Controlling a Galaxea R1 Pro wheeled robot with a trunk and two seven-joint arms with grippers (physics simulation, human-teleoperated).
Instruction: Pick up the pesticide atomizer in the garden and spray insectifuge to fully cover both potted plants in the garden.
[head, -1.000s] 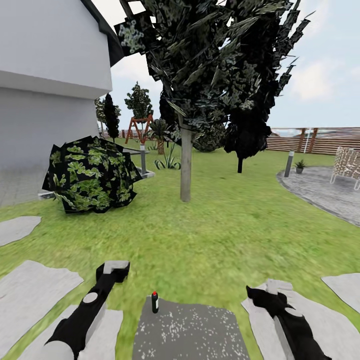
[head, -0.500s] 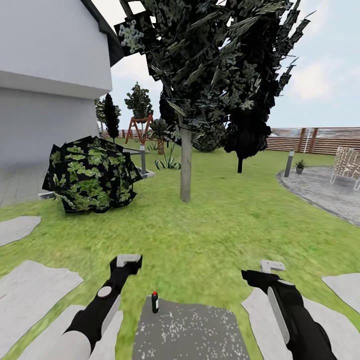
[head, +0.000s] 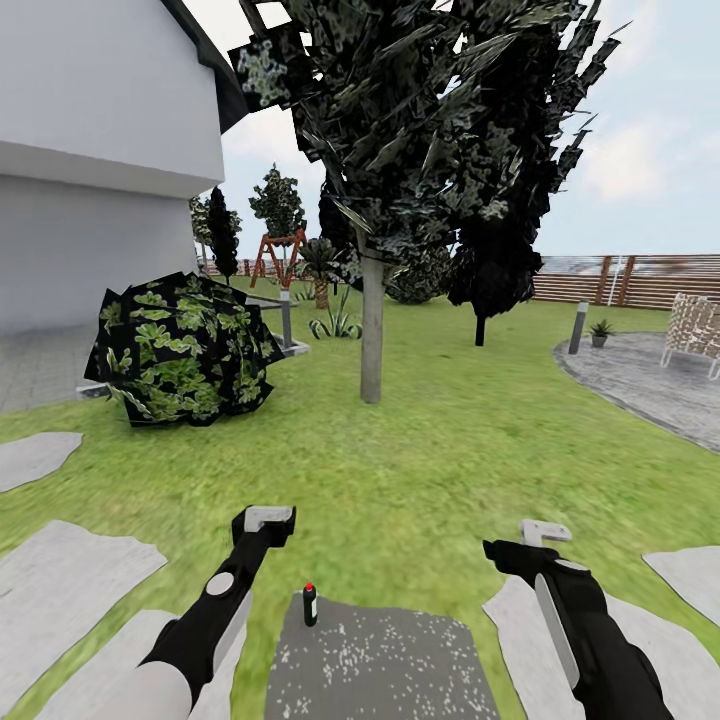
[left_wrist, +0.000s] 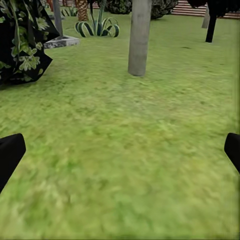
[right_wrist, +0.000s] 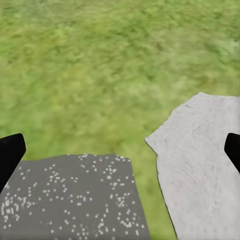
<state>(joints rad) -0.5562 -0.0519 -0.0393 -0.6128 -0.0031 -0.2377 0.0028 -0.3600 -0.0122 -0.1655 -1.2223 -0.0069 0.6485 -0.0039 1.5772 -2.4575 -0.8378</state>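
Standing on the lawn (head: 420, 480) near the house (head: 100, 150), the robot holds both arms out low in front. The left gripper (head: 268, 518) hangs over grass with its jaws wide, the dark fingertips (left_wrist: 10, 155) far apart at the edges of the left wrist view. The right gripper (head: 540, 532) is wide as well, above the edge of a pale stepping stone (right_wrist: 200, 155). Between the arms lies a dark speckled slab (head: 375, 660), and on its far-left corner stands a small dark bottle (head: 310, 605) with a red top, upright, apart from both grippers. Ahead is a tree (head: 372, 330) and a leafy bush (head: 180, 345). Far to the right, by the grey patio (head: 640, 375) and a post (head: 577, 328), sits one potted plant (head: 600, 333) before the slat fence (head: 630, 285)
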